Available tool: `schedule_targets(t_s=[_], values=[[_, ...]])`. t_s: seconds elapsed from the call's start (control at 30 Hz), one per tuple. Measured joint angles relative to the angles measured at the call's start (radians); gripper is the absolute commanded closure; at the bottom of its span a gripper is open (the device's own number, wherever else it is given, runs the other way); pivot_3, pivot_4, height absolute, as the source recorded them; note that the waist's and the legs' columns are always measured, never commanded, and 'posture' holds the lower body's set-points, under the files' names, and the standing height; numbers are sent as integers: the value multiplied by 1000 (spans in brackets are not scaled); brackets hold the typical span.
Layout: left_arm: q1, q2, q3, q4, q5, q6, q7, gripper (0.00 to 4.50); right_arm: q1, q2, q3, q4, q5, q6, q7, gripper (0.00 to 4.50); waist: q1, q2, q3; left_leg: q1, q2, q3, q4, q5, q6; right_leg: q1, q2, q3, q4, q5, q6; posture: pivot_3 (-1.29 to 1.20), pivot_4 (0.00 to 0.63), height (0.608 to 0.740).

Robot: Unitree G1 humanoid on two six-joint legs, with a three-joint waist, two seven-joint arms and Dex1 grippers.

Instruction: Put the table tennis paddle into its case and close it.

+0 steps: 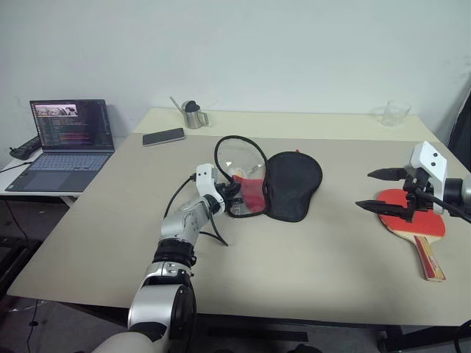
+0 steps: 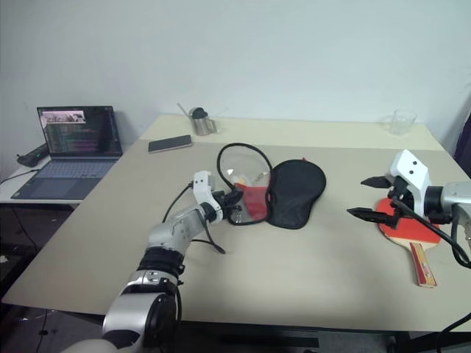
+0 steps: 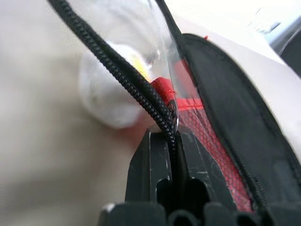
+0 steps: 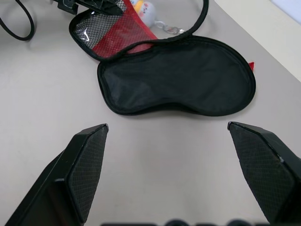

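Left wrist view, left gripper [image 3: 172, 141] pinching case [image 3: 244, 127] zip

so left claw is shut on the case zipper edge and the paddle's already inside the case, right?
Not quite. The left claw is shut on the case zipper edge, but the paddle lies on the table beside the open right claw, as the left eye view shows.

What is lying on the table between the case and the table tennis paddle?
Nothing: between the case and the table tennis paddle the table is bare, seen in the left eye view.
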State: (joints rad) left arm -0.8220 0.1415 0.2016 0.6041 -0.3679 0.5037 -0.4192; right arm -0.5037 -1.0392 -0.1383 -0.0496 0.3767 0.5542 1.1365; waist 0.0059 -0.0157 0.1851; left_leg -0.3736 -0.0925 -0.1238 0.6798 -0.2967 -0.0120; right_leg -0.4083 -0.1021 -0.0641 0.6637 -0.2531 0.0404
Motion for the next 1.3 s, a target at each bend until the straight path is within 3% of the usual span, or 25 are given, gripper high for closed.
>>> schedule_targets(t_s=[0.33,0.57,0.7,0.87,1.0,1.17,1.3], values=[[107,-1,8,-199,-17,82,88,4443,1,0,0,-1,0,0,0,0,2,0,0,0,0,0,0,0,0,0,0,0,0,0,0,0,150,740],[108,-8,-1,-223,-21,108,103,4443,0,0,0,-1,0,0,0,0,3,0,0,0,0,0,0,0,0,0,0,0,0,0,0,0,150,740],[107,-8,-1,-222,-22,127,102,3447,0,0,0,1,0,0,0,0,3,0,0,0,0,0,0,0,0,0,0,0,0,0,0,0,150,740],[107,0,-23,-223,-18,143,94,1690,0,0,0,1,0,0,-1,0,3,0,0,0,0,0,0,0,0,0,0,0,0,0,0,0,150,740],[117,64,-59,-256,5,126,50,187,2,1,0,1,-1,0,-8,0,1,0,0,0,0,0,0,0,0,0,0,0,0,0,0,0,150,740],[224,295,-145,-420,-9,141,-220,47,11,0,0,20,-31,26,-88,0,-5,0,0,1,0,1,0,0,0,0,0,2,0,0,0,0,150,740],[274,467,-143,-503,-65,205,-394,47,48,-2,-17,59,-86,46,-189,0,-2,1,0,0,0,0,0,0,0,0,0,1,0,0,-1,0,150,740]])
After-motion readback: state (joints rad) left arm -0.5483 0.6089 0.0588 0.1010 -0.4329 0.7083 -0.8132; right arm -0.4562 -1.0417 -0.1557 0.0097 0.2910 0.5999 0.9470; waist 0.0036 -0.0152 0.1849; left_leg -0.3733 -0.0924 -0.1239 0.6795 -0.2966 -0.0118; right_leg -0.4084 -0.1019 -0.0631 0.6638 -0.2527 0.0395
